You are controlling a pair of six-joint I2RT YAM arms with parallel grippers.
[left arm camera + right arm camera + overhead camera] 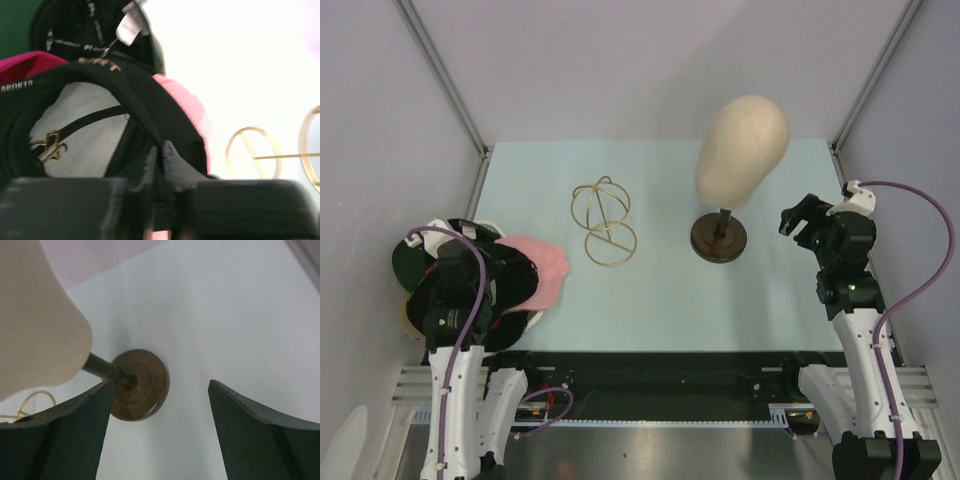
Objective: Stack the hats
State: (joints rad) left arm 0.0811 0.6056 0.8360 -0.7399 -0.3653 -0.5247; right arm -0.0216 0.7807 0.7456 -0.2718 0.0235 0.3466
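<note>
The hats lie in a heap at the table's left edge. A light pink hat point(548, 270) sticks out to the right, a dark green hat point(408, 262) to the left and a tan hat point(408, 322) at the front. In the left wrist view a black hat point(140, 100) with a gold logo and pale lining stands rim-up in front of a magenta hat point(25, 65) and the pink hat point(187, 107). My left gripper point(162, 150) is over the heap, its fingers pinched on the black hat's rim. Far right, my right gripper point(160, 410) hangs open over bare table, holding nothing.
A beige mannequin head point(743, 145) stands on a round brown base point(718, 238) just left of the right gripper. A gold wire stand point(603, 222) lies at the table's middle, right of the hats. Grey walls with metal posts close in the back and sides.
</note>
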